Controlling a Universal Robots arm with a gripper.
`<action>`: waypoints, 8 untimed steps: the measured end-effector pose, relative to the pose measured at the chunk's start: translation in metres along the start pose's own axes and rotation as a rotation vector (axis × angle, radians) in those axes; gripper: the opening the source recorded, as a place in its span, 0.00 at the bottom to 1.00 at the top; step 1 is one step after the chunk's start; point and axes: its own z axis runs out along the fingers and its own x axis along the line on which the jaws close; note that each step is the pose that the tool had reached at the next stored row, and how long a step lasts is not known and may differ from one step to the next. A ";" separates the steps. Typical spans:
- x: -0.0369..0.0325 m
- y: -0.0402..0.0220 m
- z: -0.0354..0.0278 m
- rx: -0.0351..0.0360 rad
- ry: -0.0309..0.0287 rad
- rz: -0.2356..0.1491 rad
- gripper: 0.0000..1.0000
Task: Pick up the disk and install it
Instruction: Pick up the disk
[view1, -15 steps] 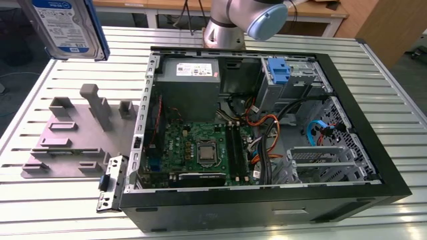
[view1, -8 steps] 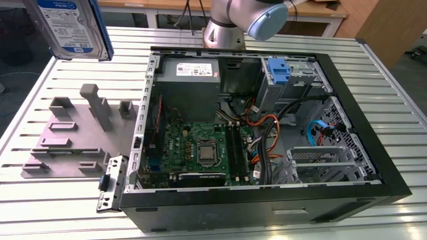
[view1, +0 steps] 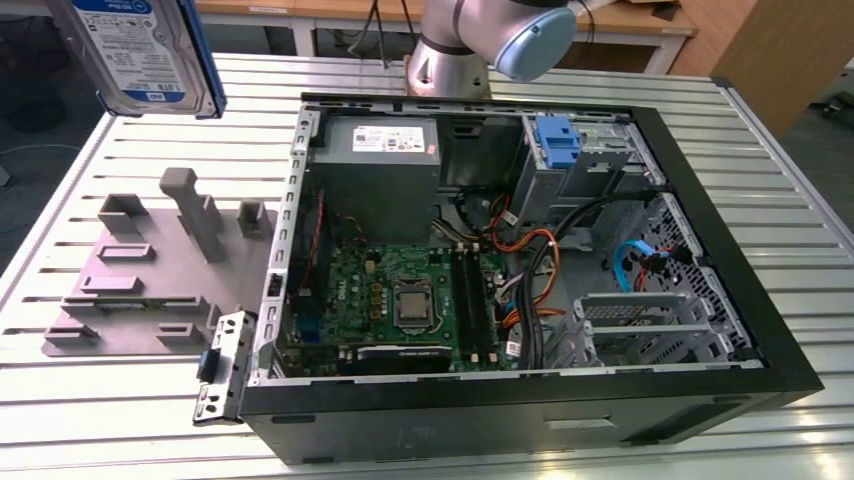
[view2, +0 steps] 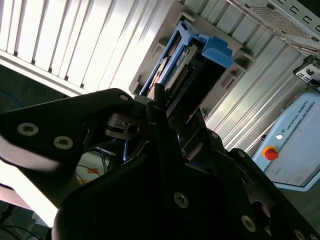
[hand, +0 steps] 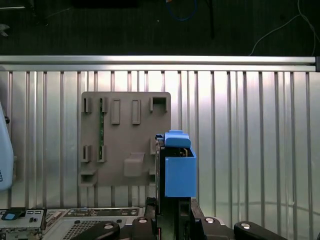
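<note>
Clasping the disk, hand hovers outside case.

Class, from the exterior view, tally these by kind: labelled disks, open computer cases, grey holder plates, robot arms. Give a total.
labelled disk: 1
open computer case: 1
grey holder plate: 1
robot arm: 1
Total: 4

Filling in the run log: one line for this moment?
hand: shut on disk | disk: airborne, off grey fixture | case: open, disk not installed
</note>
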 end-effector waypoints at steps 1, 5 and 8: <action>0.0000 0.0000 -0.0001 -0.0001 0.0000 0.000 0.35; 0.0000 -0.0015 -0.0001 -0.0001 0.0000 0.000 0.35; -0.0002 -0.0049 -0.0001 -0.0001 0.0000 0.000 0.35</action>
